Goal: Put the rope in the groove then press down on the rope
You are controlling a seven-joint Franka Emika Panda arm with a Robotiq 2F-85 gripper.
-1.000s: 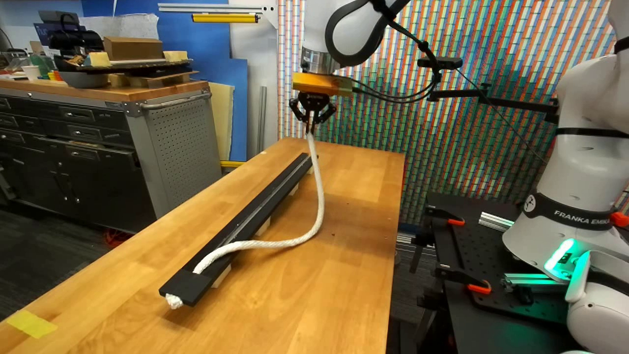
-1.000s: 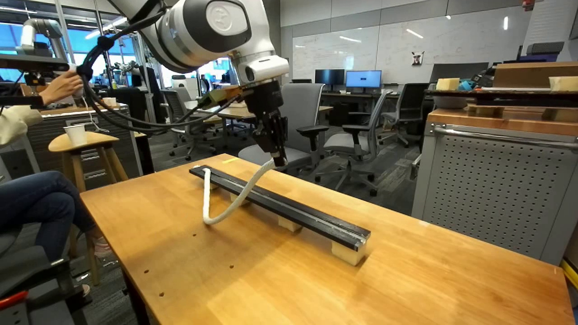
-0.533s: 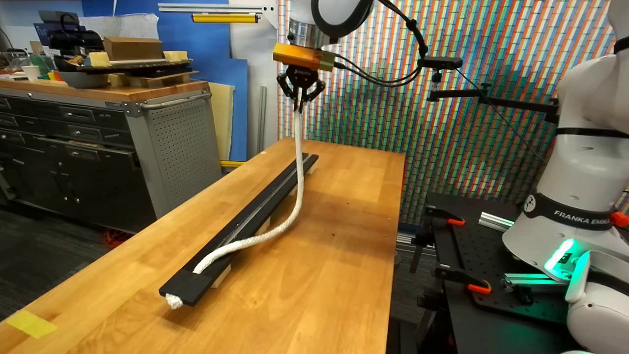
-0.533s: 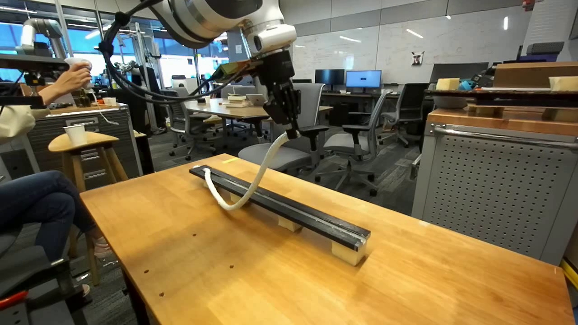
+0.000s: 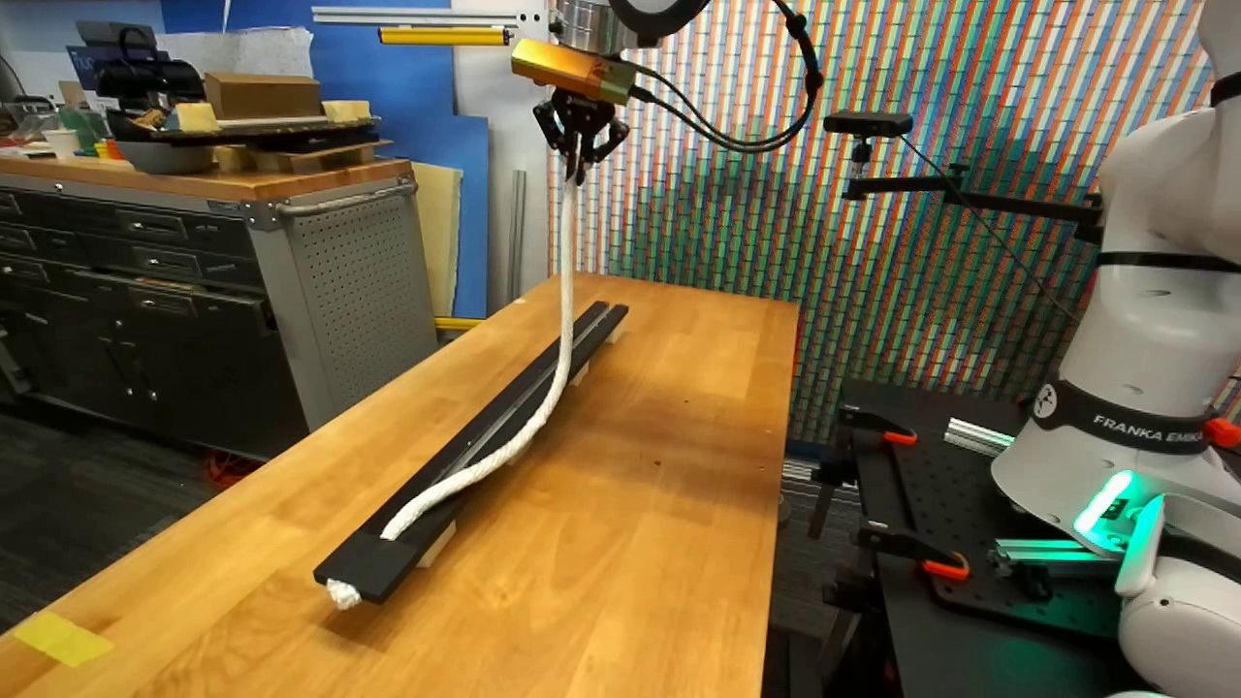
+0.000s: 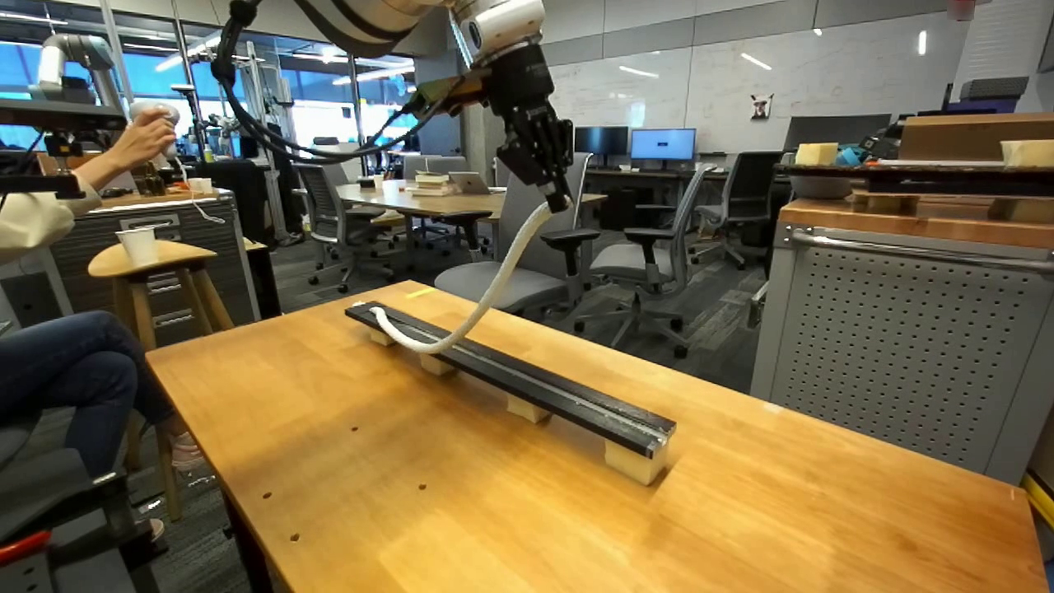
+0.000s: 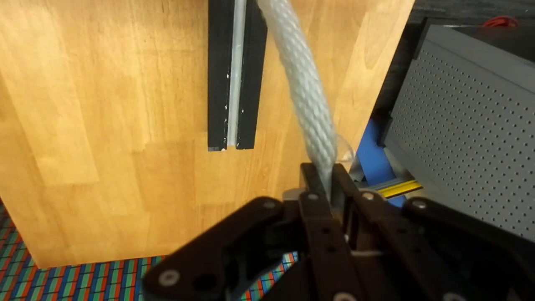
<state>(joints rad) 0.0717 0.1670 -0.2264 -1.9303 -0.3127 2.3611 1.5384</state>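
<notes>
The white rope [image 5: 567,281] has one end fixed at an end of the black bar [image 5: 361,562], where its frayed tip sticks out. My gripper [image 5: 577,177] is shut on the other end, high above the bar. The rope also shows in an exterior view [image 6: 504,284] and in the wrist view [image 7: 307,88]. It sags in a curve and hangs over the bar's side near the fixed end. The straight groove [image 7: 236,75] shows in the wrist view, with no rope in its far end. The gripper [image 7: 328,171] is left of the rope's fixed end's line, beyond the bar's side.
The bar stands on several pale blocks [image 6: 634,459] on the wooden table [image 6: 782,511]. A grey perforated cabinet [image 5: 349,262] stands beside the table. Chairs [image 6: 510,284] stand behind it. A seated person [image 6: 66,371] is near the table's end.
My gripper has risen and moved toward the bar's side with the rope end. The rope's sag has lifted off the table and swung toward the bar.
</notes>
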